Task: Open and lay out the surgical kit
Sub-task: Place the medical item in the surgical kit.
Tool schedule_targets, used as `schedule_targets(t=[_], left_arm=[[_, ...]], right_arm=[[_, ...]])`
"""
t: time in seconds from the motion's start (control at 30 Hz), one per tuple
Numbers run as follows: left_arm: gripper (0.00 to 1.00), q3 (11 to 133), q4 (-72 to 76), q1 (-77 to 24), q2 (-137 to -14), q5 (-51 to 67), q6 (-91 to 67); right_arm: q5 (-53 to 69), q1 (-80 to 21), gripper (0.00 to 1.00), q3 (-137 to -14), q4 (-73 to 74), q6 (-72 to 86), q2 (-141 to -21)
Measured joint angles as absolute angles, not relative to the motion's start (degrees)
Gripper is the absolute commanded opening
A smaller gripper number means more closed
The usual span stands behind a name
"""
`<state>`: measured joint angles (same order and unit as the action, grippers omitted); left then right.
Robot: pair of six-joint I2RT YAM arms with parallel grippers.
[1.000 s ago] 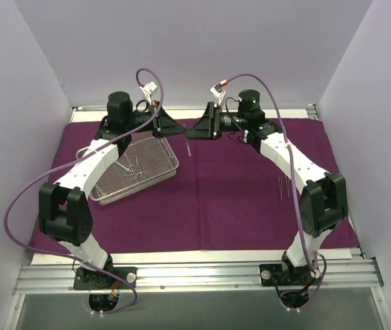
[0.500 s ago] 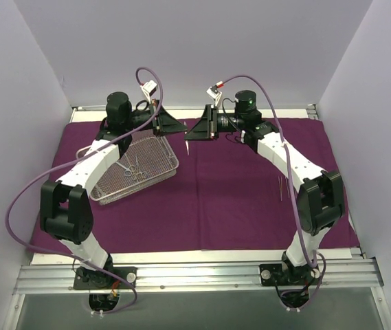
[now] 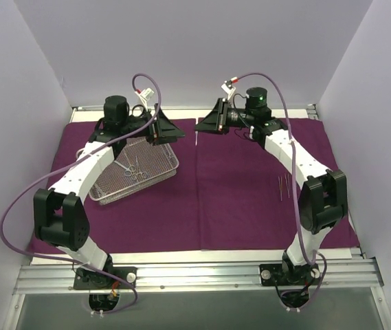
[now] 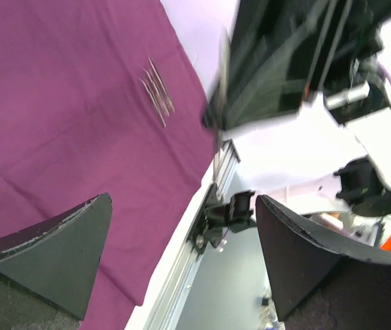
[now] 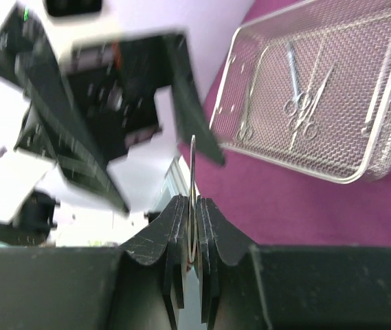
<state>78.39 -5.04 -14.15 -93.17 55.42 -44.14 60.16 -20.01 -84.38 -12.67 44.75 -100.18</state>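
Note:
The magenta-purple cloth lies spread flat over the table. On its left part stands the silver wire-mesh tray, with scissor-like instruments inside. My right gripper is shut on a slim pair of tweezers, whose tip sticks out past the fingers. It hovers above the cloth's far middle. My left gripper faces it, a short gap away, above the tray's far corner. Its jaws stand wide open with nothing between them. Several thin instruments lie side by side on the cloth at the right.
Grey walls close in the back and both sides. A metal rail carrying both arm bases runs along the near edge. Purple cables loop above each arm. Bare cloth stretches between the tray and the laid-out instruments.
The left gripper was shut and is now wide open. The right gripper has shut on the tweezers and drawn a little right and back from the left one.

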Motion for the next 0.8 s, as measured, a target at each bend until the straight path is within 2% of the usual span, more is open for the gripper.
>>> schedule_targets(t=[0.17, 0.27, 0.3, 0.33, 0.4, 0.57, 0.63, 0.67, 0.7, 0.77, 0.8], left_arm=[[0.94, 78.22, -6.24, -17.72, -91.83, 54.61, -41.23], [0.99, 78.24, -6.15, -19.59, -92.09, 54.43, -41.15], [0.97, 78.24, -5.91, -20.05, -92.27, 54.43, -41.23], [0.87, 78.3, -5.54, -20.43, -92.55, 54.43, -41.34], [0.79, 78.7, -5.06, -20.67, -93.38, 54.48, -41.85], [0.41, 79.02, -2.74, -20.58, -95.42, 54.81, -43.16], [0.32, 79.35, -1.93, -20.58, -96.07, 55.72, -43.72], [0.13, 79.61, -1.48, -20.58, -96.2, 56.12, -44.07], [0.03, 79.68, -0.69, -20.58, -96.27, 56.6, -44.69], [0.02, 79.72, 0.58, -20.62, -96.29, 57.28, -45.74], [0.02, 79.72, 0.99, -20.58, -96.44, 57.47, -46.35]], right_arm=[[58.7, -19.4, 0.0, -85.56, -13.06, 46.83, -100.18], [58.7, -20.14, 0.0, -85.78, -13.23, 47.62, -100.18], [58.7, -20.36, 0.0, -85.78, -13.23, 47.83, -100.18], [58.7, -20.36, 0.0, -85.78, -13.21, 47.99, -100.18], [58.7, -20.71, 0.0, -85.78, -13.23, 48.16, -100.18], [58.7, -20.73, 0.0, -85.78, -13.23, 48.42, -100.18], [58.28, -20.73, 0.0, -85.78, -13.06, 48.27, -100.2], [58.17, -20.78, 0.0, -85.78, -13.04, 48.29, -100.36], [58.04, -20.78, 0.0, -85.78, -13.1, 48.29, -100.49], [57.93, -20.78, 0.0, -86.0, -13.28, 48.71, -100.97], [57.87, -20.78, 0.03, -86.3, -13.23, 48.62, -101.08]])
